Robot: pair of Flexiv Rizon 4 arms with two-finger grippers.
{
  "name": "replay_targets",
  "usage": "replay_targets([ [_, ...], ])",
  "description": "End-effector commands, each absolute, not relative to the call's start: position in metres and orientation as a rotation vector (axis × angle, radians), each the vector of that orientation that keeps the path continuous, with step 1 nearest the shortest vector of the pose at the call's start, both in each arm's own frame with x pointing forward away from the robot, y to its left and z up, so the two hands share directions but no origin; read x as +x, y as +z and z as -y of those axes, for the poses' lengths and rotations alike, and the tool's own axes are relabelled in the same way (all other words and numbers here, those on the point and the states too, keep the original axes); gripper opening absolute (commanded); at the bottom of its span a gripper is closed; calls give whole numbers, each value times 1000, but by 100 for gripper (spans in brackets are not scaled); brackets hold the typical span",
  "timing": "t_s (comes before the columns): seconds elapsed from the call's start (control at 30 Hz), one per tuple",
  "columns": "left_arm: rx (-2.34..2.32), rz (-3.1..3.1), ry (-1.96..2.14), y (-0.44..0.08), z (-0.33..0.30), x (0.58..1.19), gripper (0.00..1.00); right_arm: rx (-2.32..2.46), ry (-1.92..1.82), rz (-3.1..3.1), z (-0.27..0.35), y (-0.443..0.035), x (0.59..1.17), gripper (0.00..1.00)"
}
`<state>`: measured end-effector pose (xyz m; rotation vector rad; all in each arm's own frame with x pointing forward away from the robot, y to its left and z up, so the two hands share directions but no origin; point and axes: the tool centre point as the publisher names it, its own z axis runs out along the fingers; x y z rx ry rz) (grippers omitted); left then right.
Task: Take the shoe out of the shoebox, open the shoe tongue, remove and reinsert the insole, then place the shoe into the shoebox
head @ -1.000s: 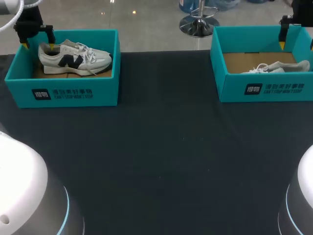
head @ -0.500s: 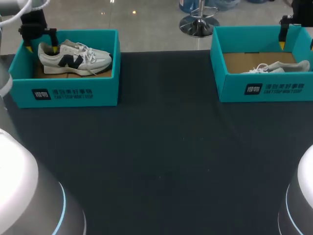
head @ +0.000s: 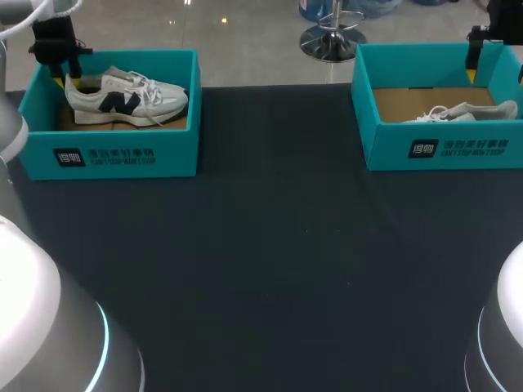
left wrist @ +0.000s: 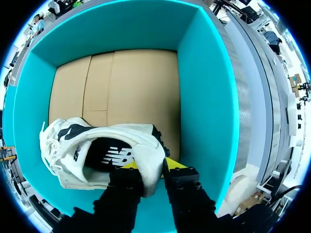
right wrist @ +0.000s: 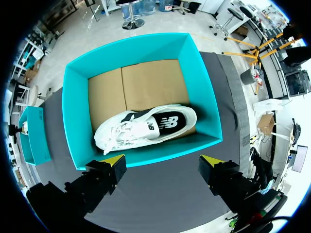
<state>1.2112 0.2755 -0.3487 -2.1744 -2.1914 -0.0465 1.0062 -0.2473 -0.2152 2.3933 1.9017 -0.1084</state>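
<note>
Our left gripper (left wrist: 150, 167) pinches the heel of the white-and-navy lace-up sneaker (left wrist: 121, 133), one yellow tip inside the collar and one outside. The sneaker sits inside the open teal cardboard shoebox (left wrist: 204, 97). We judge that taking it out is the step in hand, and that the next move calls for a straight lift clear of the walls. Our right gripper (right wrist: 163, 167) hangs spread wide above a second teal cardboard shoebox (right wrist: 77, 121).

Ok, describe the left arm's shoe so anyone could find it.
Find the teal box at the table's far left corner. The white shoe with a dark side logo stands upright inside. Unlike the right box's shoe, its heel is gripped by the left end effector.
</note>
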Motion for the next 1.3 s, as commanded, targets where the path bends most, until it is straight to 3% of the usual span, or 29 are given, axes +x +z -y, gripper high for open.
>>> replay_targets([
  [0.03, -2178, 2186, -55, -347, -277, 1205, 0, 2394, -111, -1902, 247, -215, 1007, 100],
  [0.43, -2271, 2153, -112, -294, -289, 1175, 0, 2394, -111, -1902, 247, -215, 1007, 100],
  [0.83, -2457, 2164, -235, -111, -302, 1145, 0, 2394, -111, -1902, 247, -215, 1007, 100],
  [1.0, -2442, 2213, -352, -59, -310, 1147, 0, 2394, -111, -1902, 247, -215, 1007, 100],
  [1.3, -2436, 2166, -437, -45, -312, 1147, 0, 2394, -111, -1902, 247, -215, 1007, 100],
])
